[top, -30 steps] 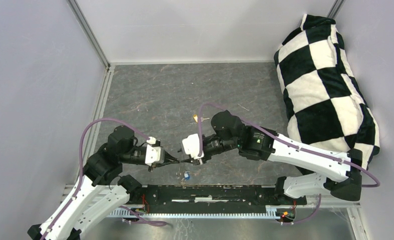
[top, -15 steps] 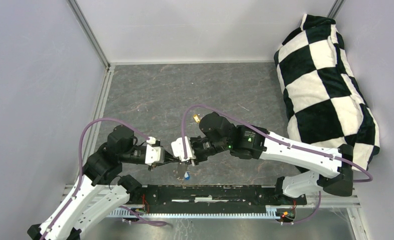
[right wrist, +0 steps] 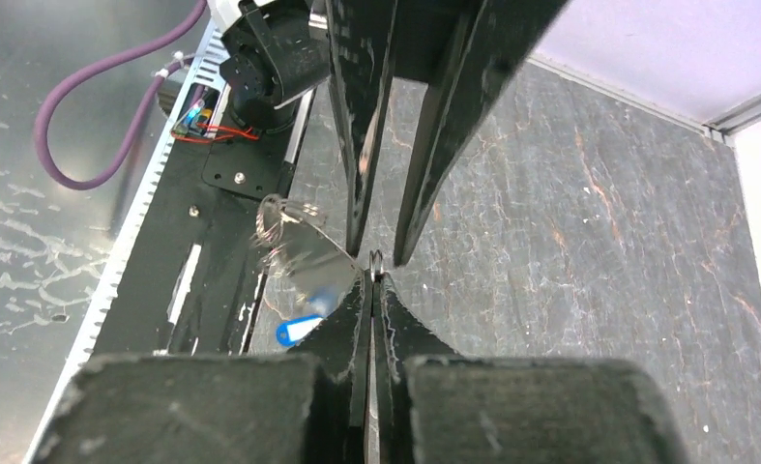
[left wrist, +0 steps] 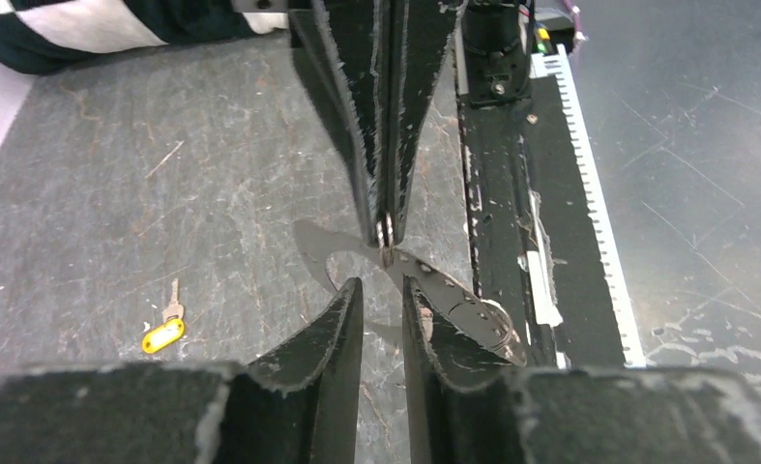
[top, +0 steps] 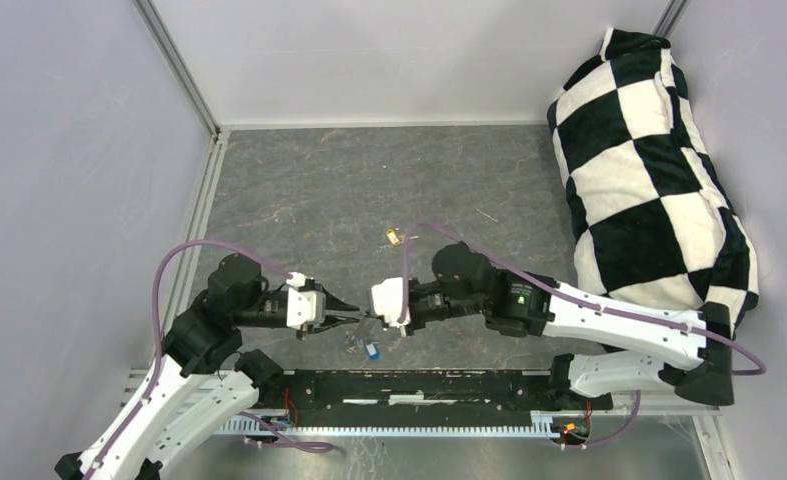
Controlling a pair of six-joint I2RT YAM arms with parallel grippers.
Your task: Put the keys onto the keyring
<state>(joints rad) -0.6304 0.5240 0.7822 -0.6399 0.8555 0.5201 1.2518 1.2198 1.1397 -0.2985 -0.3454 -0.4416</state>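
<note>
The keyring [left wrist: 458,302], a thin grey metal band with a small ring at its end, hangs well above the table between my two grippers. My right gripper [right wrist: 372,278] is shut on that small ring [right wrist: 376,259]. My left gripper [left wrist: 383,288] faces it tip to tip, open with a narrow gap and nothing between its fingers. In the top view the grippers meet near the table's front, left gripper [top: 352,319] and right gripper [top: 371,314]. The blue-headed key [top: 372,350] lies on the table just below them. The gold key [top: 393,237] lies farther back.
A black-and-white checkered cushion [top: 659,170] leans along the right wall. A black rail [top: 419,385] runs along the near edge by the arm bases. Grey walls close in the left and far sides.
My right gripper has shut on the keyring's small ring. My left gripper, shut on the keyring before, has opened and let go. The right arm shifted left, then back right.
</note>
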